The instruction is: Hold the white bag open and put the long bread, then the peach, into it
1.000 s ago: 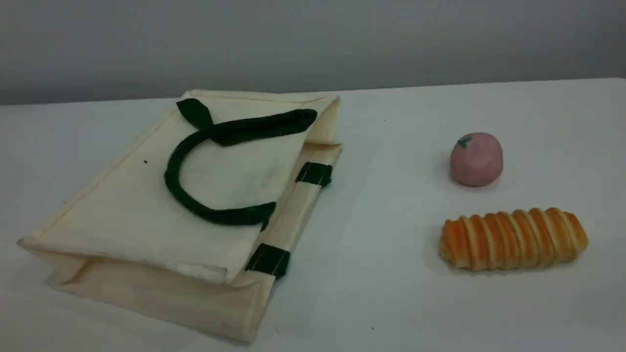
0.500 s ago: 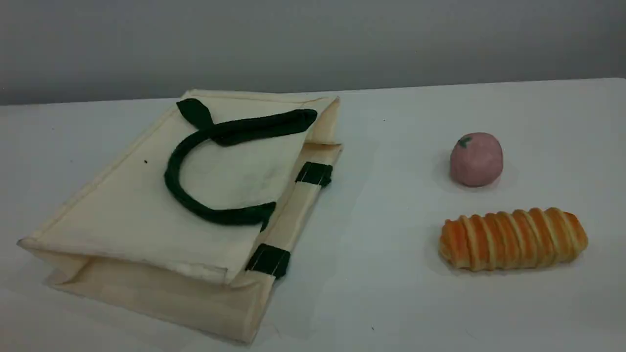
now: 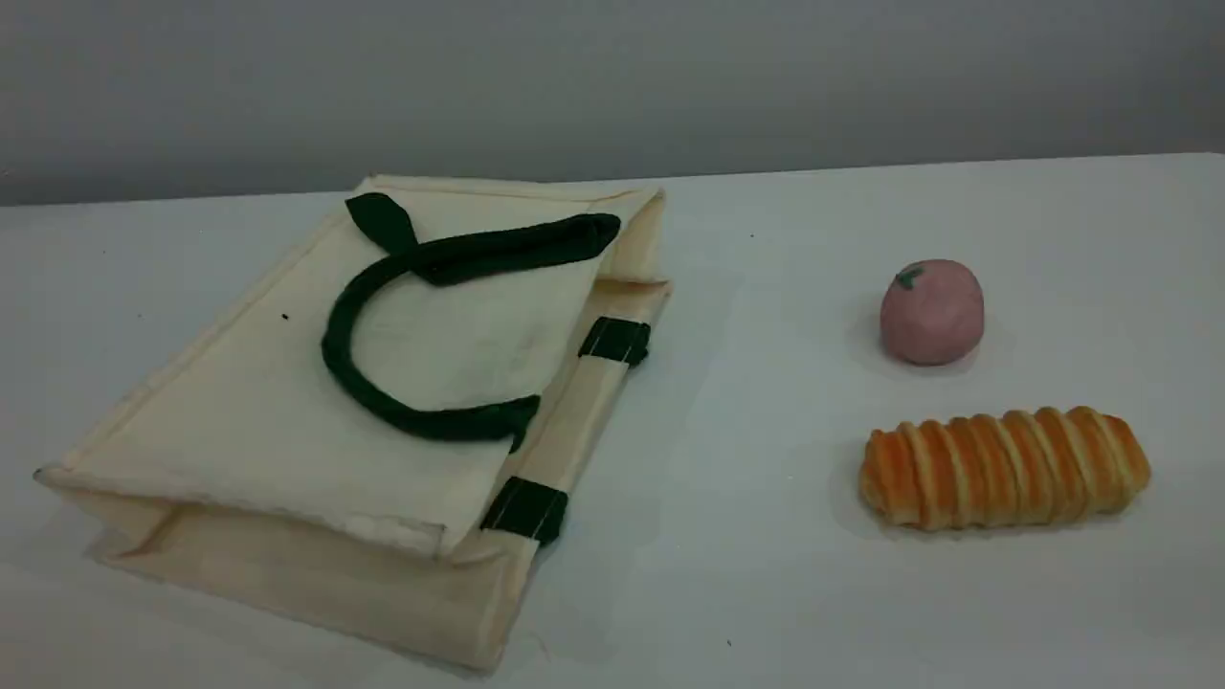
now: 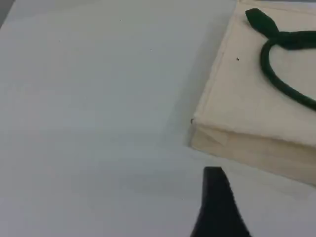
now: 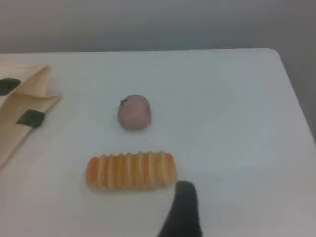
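The white bag [image 3: 239,421] lies flat on the left of the table, one dark green handle [image 3: 334,349] curled on top, its mouth facing right. The peach [image 3: 931,312] stands at the right, and the long bread [image 3: 1005,469] lies crosswise just in front of it. Neither arm shows in the scene view. In the left wrist view one dark fingertip [image 4: 215,187] hovers over bare table beside the bag's [image 4: 247,98] corner. The right wrist view has a fingertip [image 5: 185,195] just right of the bread [image 5: 131,170], the peach [image 5: 134,112] beyond it. Nothing is held by either gripper.
The white table [image 3: 746,402] ends at a grey wall behind. In the right wrist view the table's far right corner [image 5: 274,52] shows, and a corner of the bag [image 5: 12,136] lies at the left edge.
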Tool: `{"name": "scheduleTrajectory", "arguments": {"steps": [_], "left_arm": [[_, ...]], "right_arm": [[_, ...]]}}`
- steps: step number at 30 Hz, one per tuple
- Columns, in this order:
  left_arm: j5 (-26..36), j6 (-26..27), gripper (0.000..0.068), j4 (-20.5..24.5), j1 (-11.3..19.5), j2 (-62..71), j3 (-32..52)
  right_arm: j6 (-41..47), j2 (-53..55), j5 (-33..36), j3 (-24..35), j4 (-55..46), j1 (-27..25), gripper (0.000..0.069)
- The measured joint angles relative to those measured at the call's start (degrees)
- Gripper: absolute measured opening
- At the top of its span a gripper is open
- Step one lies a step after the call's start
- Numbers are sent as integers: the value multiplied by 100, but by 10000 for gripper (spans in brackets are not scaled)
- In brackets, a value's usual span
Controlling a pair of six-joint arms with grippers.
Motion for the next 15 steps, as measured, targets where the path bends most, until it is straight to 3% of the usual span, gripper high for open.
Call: {"name": "scheduleTrajectory", "arguments": {"steps": [8, 15], "left_arm": [[-13, -27, 414, 12, 0, 40, -62], [-103, -128, 414, 184, 0, 825, -699]], "right_arm": [[130, 28, -128, -128, 26, 98, 568], [216, 944, -489, -816, 2, 244, 566]]}}
